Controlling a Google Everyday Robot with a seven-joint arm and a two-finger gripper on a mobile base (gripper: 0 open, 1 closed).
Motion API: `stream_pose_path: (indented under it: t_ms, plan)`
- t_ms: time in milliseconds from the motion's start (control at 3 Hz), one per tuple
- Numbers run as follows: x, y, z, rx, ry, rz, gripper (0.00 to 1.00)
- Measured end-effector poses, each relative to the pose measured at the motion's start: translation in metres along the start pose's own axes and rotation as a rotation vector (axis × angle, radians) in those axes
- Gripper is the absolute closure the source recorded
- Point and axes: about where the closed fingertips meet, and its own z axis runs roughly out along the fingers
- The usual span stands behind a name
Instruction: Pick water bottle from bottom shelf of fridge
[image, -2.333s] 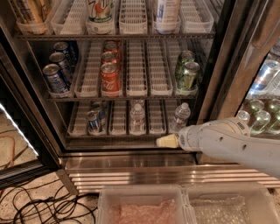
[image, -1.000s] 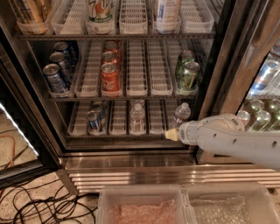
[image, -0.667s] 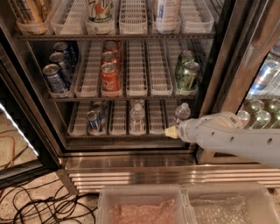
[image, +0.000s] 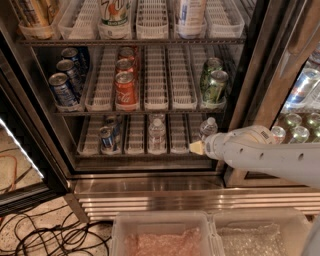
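Water bottle (image: 208, 128): upright at the right end of the bottom shelf (image: 136, 136) of the fridge (image: 150, 192). Gripper (image: 197, 147): just in front of it, low down; how far open cannot be told. Risk: an off-centre approach may topple it, or stray toward the second bottle (image: 156, 133).

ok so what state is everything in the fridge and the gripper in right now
tall black-framed glass-door fridge: door open
clear plastic white-capped water bottle: upright, right lane of the bottom shelf, not gripped
second clear plastic bottle: upright, centre lane
blue cans: upright, left lane
gripper on the white arm: at the shelf's front edge, in front of the water bottle
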Motion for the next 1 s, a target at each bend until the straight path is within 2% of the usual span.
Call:
stream_pose_path:
  t_ms: [667,1000]
  plan:
    - [-0.010,-0.023,0.006,0.045,-0.023,-0.015,0.31]
    - [-0.011,-0.024,0.006,0.050,-0.025,-0.015,0.32]
